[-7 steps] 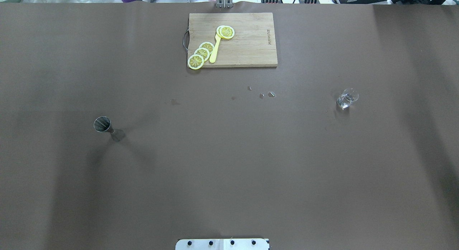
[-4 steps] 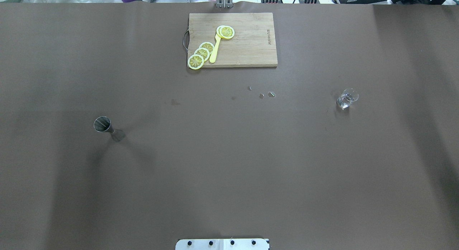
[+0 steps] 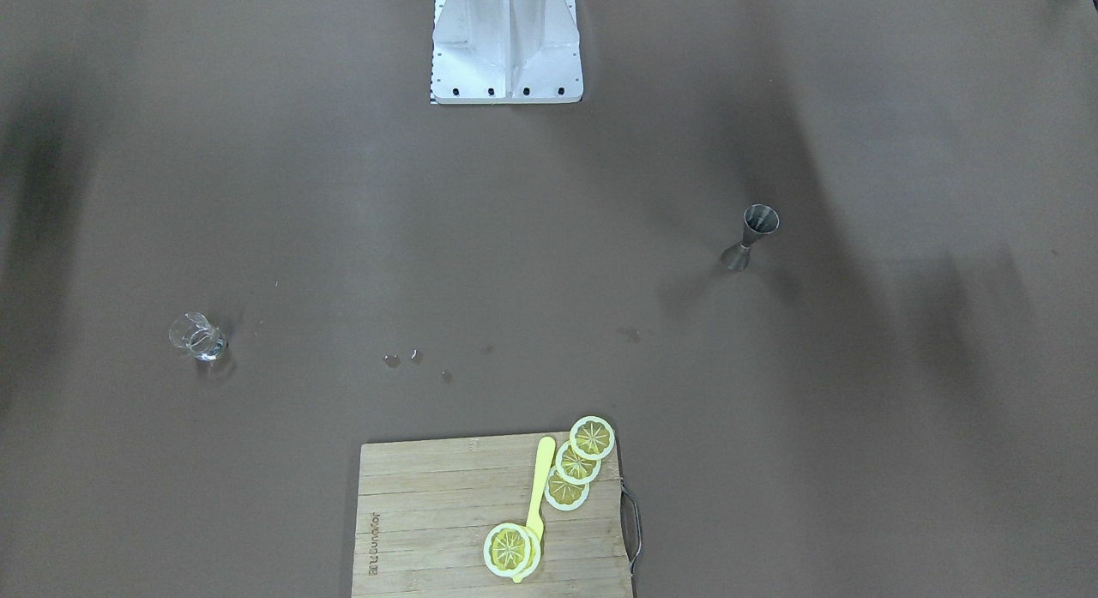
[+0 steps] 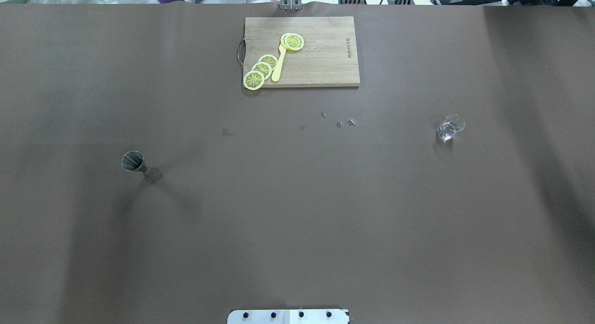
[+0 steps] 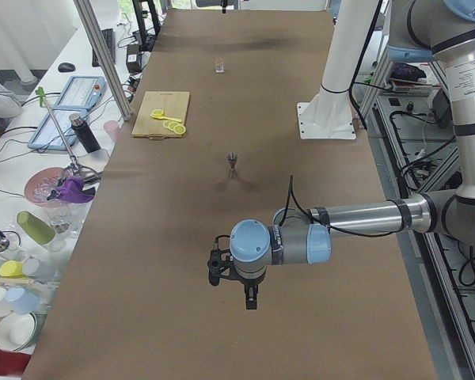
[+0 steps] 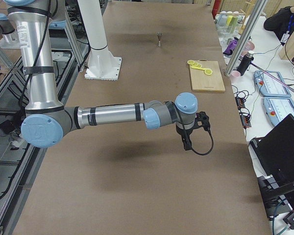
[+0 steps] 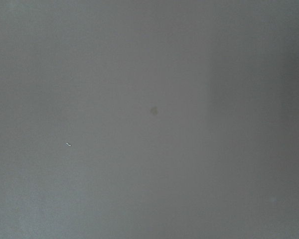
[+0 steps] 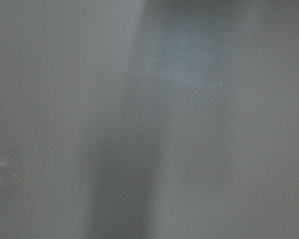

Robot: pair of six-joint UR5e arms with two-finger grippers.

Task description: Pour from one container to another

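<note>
Brown matte paper covers our table (image 4: 297, 212), and we judge the pour has not begun. Seen from overhead, the steel jigger (image 4: 139, 167), a slim hourglass of dull metal, stands upright at 9 o'clock. The small clear glass (image 4: 450, 128), smooth and rounded, sits at 3 o'clock, well apart from it. Our left gripper (image 5: 252, 299) and right gripper (image 6: 187, 145) hang over bare paper, far from both vessels, and we cannot tell how wide either stands. A grainy wooden cutting board (image 4: 325, 59) with glossy lemon slices (image 4: 261, 69) lies at 12 o'clock. Grasping, bringing the vessels together and tipping all remain.
</note>
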